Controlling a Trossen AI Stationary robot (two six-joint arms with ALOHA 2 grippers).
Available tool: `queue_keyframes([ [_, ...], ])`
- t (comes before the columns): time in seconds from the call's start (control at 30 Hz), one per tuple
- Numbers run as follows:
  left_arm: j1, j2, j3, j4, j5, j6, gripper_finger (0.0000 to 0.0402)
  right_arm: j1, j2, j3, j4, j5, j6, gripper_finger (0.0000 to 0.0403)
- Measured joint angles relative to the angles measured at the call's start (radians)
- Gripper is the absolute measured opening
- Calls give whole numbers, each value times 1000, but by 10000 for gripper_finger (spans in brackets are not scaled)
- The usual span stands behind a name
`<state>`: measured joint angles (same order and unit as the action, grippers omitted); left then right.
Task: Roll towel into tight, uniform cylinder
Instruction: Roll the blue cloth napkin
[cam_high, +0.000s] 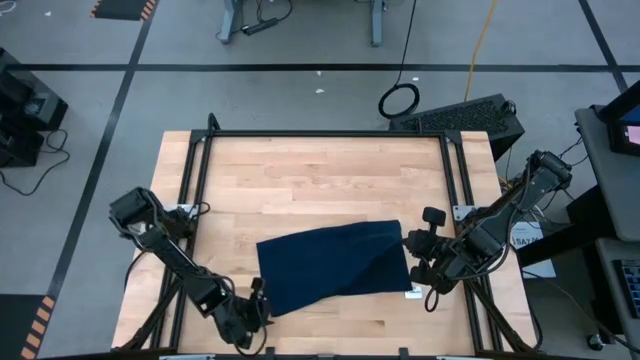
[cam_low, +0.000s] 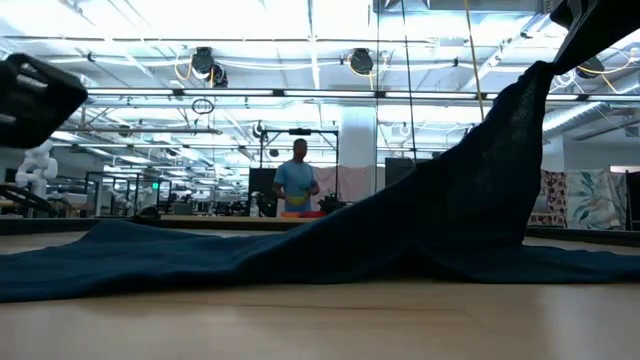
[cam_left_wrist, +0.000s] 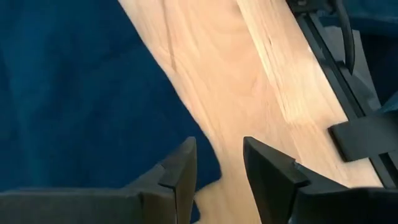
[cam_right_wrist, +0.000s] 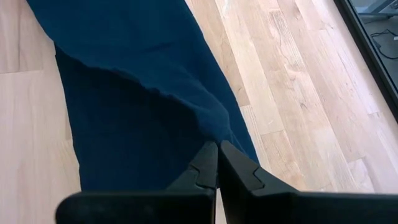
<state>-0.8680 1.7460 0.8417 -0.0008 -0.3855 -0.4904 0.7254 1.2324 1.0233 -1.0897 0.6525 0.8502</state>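
While I look across the pale wood tabletop (cam_high: 320, 180) into a bright hall where a person (cam_low: 296, 180) stands, the navy towel (cam_high: 335, 265) lies spread near the front edge, one corner lifted by my right hand (cam_right_wrist: 217, 165), clenched on it; my left hand (cam_left_wrist: 219, 171) is released beside the opposite corner

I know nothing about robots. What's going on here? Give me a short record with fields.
Cloth: navy towel, flat on the table except one lifted corner
Right pincer: shut on the towel's edge, holding that corner up
Left pincer: open, at the towel's near corner, nothing between its fingers
Rolling: not started, no cylinder yet
Background: a person far behind the table
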Motion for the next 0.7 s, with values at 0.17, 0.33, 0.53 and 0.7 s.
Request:
queue_keyframes([
  [0.17,3,20,0,18,14,0,135,0,0,0,0,0,3,0],
  [0.33,11,51,0,18,60,15,134,0,0,0,0,0,2,0],
  [0.53,34,91,5,45,111,28,82,0,0,0,1,0,1,0],
  [0.7,51,50,0,7,123,27,11,0,0,0,0,0,-6,0],
])
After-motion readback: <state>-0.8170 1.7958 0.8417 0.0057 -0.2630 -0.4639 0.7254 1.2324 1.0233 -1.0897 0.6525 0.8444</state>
